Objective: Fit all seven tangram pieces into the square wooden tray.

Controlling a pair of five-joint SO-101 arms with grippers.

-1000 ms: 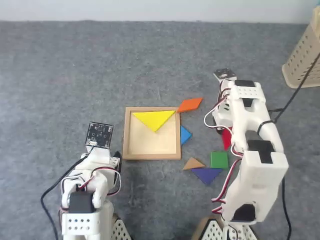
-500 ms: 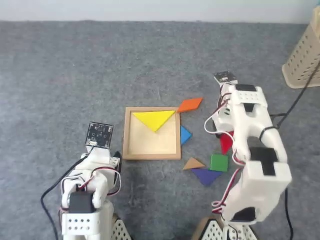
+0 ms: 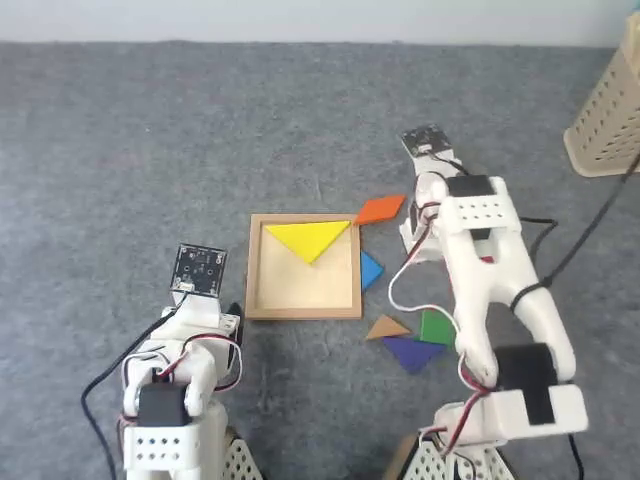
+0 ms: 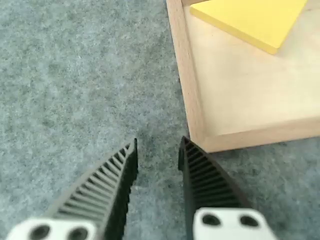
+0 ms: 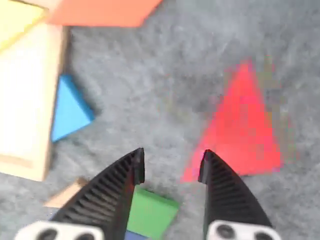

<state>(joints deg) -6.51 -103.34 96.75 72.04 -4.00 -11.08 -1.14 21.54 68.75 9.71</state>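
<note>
The jaws of my right gripper (image 5: 171, 157) stand partly open and hold nothing. They hang over the grey felt table cover (image 3: 150, 150), with the right tip over the near-left corner of the flat red triangle piece (image 5: 242, 130). That triangle lies right of the square wooden tray (image 3: 304, 312), well apart from it. Its long axis runs near to far and its sharp tip points far.

The jaws of my left gripper (image 4: 157, 150) are a narrow gap apart, also empty, and sit over bare felt just off the tray's near-left corner.

In the tray, the large yellow triangle piece (image 3: 307, 238) lies with its long edge along the far rim and its apex pointing near. The orange parallelogram piece (image 3: 380, 209) lies at the tray's far-right corner, long axis roughly left to right. The small blue triangle piece (image 3: 370, 269) lies against the right rim, tip pointing right.

Nearer me lie the tan triangle piece (image 3: 387, 327), the green square piece (image 3: 437, 322) and the purple triangle piece (image 3: 412, 349), close together. A beige slotted basket (image 3: 605, 110) stands far right.
</note>
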